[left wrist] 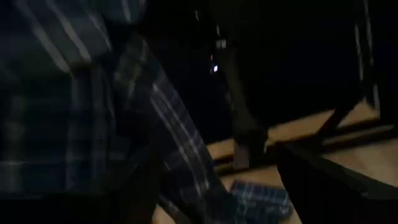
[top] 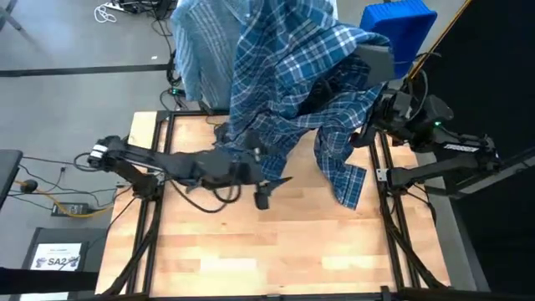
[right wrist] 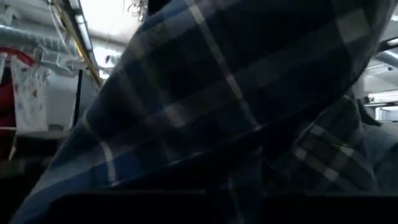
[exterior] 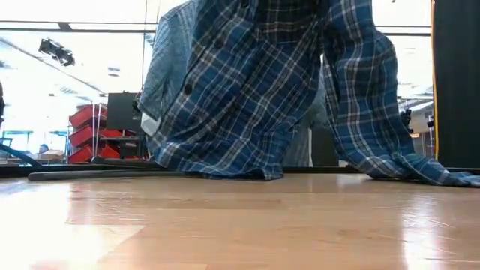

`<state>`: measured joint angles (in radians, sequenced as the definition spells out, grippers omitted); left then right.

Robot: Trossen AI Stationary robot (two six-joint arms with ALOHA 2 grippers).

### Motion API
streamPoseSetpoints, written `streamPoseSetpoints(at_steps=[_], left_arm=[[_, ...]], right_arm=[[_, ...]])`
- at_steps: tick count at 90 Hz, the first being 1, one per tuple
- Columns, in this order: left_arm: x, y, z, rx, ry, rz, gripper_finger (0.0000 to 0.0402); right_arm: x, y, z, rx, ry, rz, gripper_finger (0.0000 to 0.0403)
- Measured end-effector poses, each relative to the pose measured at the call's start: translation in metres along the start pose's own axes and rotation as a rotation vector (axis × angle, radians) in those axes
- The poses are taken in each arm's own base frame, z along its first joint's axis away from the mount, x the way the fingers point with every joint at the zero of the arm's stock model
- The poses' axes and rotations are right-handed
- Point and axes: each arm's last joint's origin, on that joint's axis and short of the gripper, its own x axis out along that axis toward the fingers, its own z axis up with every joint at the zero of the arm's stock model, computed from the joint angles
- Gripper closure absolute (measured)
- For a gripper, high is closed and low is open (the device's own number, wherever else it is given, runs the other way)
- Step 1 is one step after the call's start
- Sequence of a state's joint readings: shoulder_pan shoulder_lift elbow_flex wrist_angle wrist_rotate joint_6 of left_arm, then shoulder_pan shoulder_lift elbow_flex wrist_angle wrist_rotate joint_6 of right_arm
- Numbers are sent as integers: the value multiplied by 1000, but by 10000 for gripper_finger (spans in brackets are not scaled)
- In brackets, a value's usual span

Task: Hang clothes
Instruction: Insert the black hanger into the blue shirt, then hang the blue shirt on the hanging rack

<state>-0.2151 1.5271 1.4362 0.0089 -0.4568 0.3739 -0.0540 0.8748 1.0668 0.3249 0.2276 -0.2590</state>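
Left gripper (top: pixel 261 194): near table centre, fingers in view over bare wood just in front of the plaid shirt's (top: pixel 288 75) hem; spread or shut, cannot tell. Right gripper (top: pixel 368 125): at 2 o'clock off the table's right rail, buried in plaid folds; finger state cannot tell.

Plaid shirt raised at 12 o'clock over the far edge of the table (top: pixel 251 251), body draped, one sleeve (top: pixel 343 171) trailing down onto the wood toward 3 o'clock. Striped light shirt (top: pixel 201 50) already hanging behind it at 11 o'clock.

Judgement: one garment up, plaid mid-hang, not yet settled. No white shirt visible.
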Motion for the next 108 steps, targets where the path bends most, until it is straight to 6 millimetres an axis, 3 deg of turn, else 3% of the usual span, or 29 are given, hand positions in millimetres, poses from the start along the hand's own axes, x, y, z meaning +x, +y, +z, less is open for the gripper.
streamPoseSetpoints(at_steps=[15,28,44,52,62,73,96,108], left_arm=[[38,7,-43,35,140,46,146],[63,36,-75,19,195,38,162],[83,74,-116,9,316,58,173],[85,91,-125,-5,332,73,174],[85,101,-129,-17,323,71,174],[85,106,-123,12,297,76,174],[84,119,-92,126,223,118,174],[83,127,-82,206,226,180,174]], right_arm=[[12,6,-4,-92,127,114,402],[38,6,-22,-244,339,141,402],[70,-18,-34,-371,474,138,402],[84,-36,-36,-385,506,153,402],[97,-57,-28,-399,525,151,402],[106,-72,-4,-414,490,152,402],[108,-81,62,-575,290,98,403],[105,-83,83,-670,228,35,403]])
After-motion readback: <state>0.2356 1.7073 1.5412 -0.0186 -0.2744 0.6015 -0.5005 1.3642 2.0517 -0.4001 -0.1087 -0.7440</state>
